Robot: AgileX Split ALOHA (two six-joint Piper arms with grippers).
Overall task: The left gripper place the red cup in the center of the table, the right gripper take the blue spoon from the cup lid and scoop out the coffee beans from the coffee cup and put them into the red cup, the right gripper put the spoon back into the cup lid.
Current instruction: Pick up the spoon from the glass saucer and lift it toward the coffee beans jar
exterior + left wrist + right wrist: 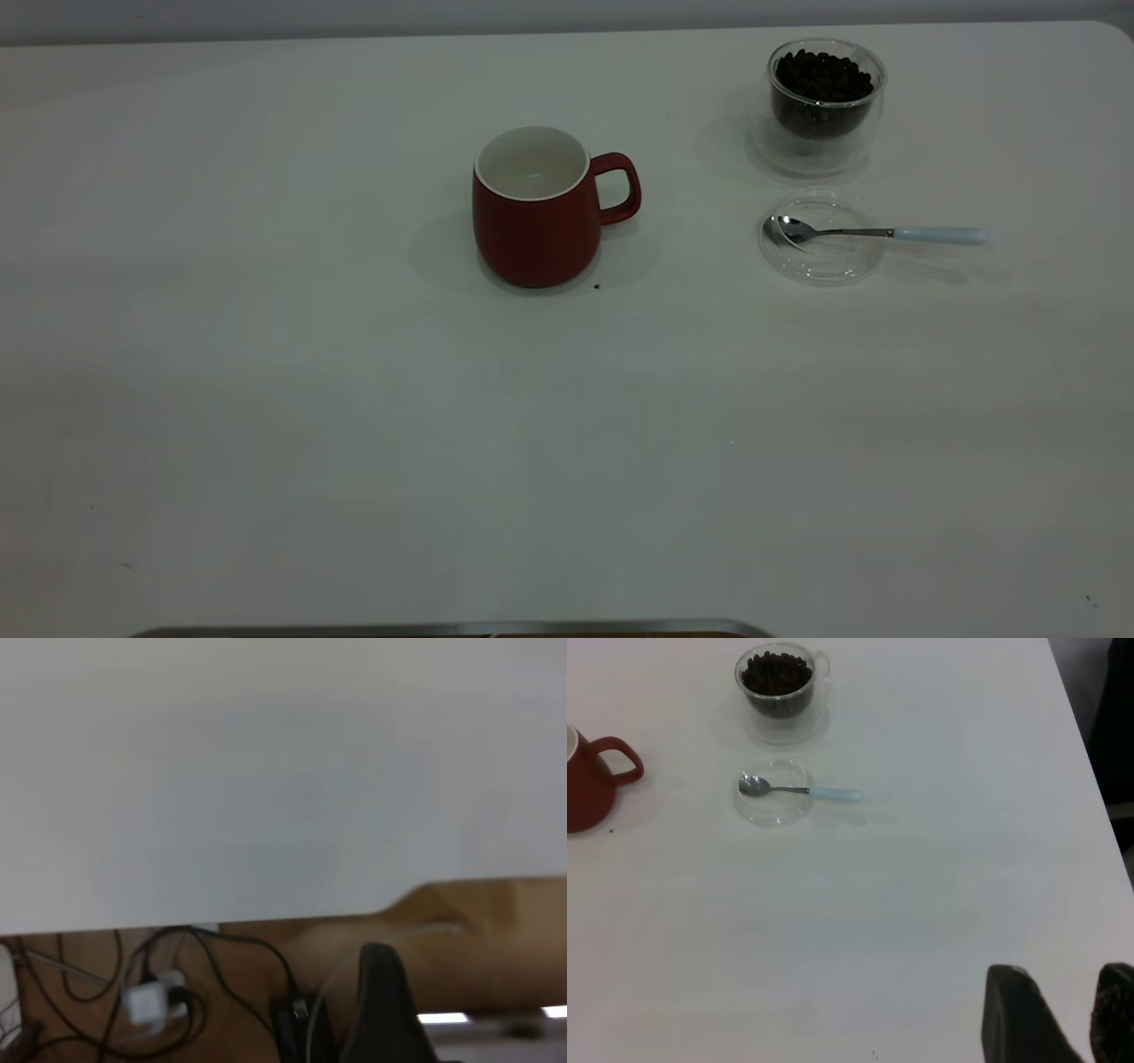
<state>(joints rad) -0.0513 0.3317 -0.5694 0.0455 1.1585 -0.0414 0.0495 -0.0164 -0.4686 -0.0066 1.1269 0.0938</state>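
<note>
The red cup [534, 208] stands upright near the table's middle, handle towards the right; its white inside looks empty. It also shows in the right wrist view [586, 778]. The glass coffee cup [825, 99] full of dark beans stands at the far right. In front of it lies the clear cup lid [822, 237] with the blue-handled spoon [877, 233] resting in it, bowl in the lid and handle pointing right. My right gripper [1063, 974] is open and empty, well back from the spoon [799, 790]. My left gripper [383, 992] is partly in view, off the table's edge.
A small dark speck [596, 286] lies on the white table [354, 425] by the red cup's base. A metal edge [443, 629] runs along the near side. Cables and a plug [151, 1001] lie below the table's edge in the left wrist view.
</note>
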